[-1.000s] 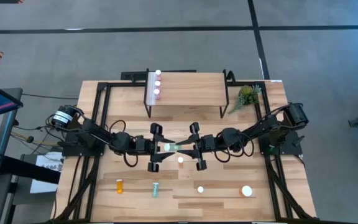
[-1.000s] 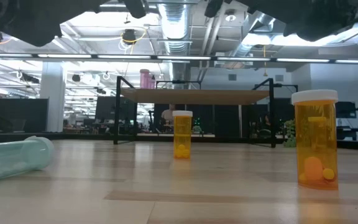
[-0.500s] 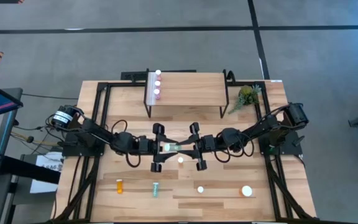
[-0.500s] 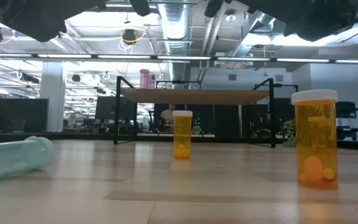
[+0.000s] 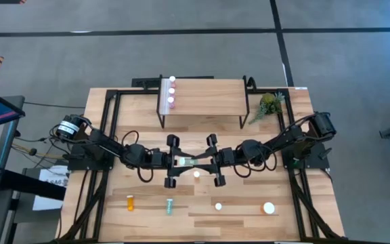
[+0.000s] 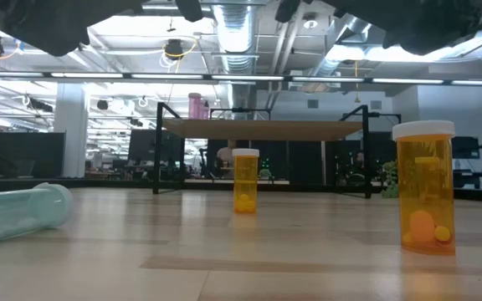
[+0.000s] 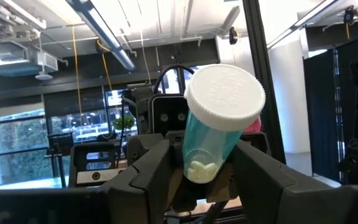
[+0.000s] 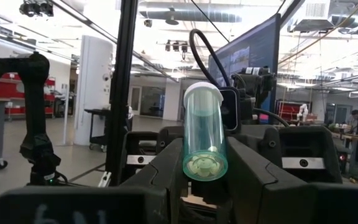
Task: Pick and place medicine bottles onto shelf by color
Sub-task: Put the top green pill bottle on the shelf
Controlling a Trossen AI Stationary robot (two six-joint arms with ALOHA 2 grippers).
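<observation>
A teal medicine bottle (image 5: 185, 161) with a white cap (image 7: 224, 96) hangs above the table's middle between my two grippers. My right gripper (image 8: 205, 177) is shut on its bottom end. My left gripper (image 7: 202, 179) faces it from the other side, open. Its fingers (image 7: 151, 174) stand on either side of the body below the cap, with narrow gaps. The shelf (image 5: 208, 95) stands at the far edge with three pink bottles (image 5: 171, 91) upright at its left end. My right gripper pinches the teal bottle's body near its bottom end (image 8: 190, 155) between its two fingers. The fingers come from the table's right, slanting upward, and lie along the bottle. The bottle is lifted clear of the table, with its cap end higher and toward my left gripper.
On the table near the front stand a narrow orange bottle (image 5: 130, 202), a wide orange bottle (image 6: 425, 188) and two white-capped bottles (image 5: 218, 206), (image 5: 196, 174). Another teal bottle (image 6: 19, 216) lies on its side. A small green plant (image 5: 269, 105) is right of the shelf.
</observation>
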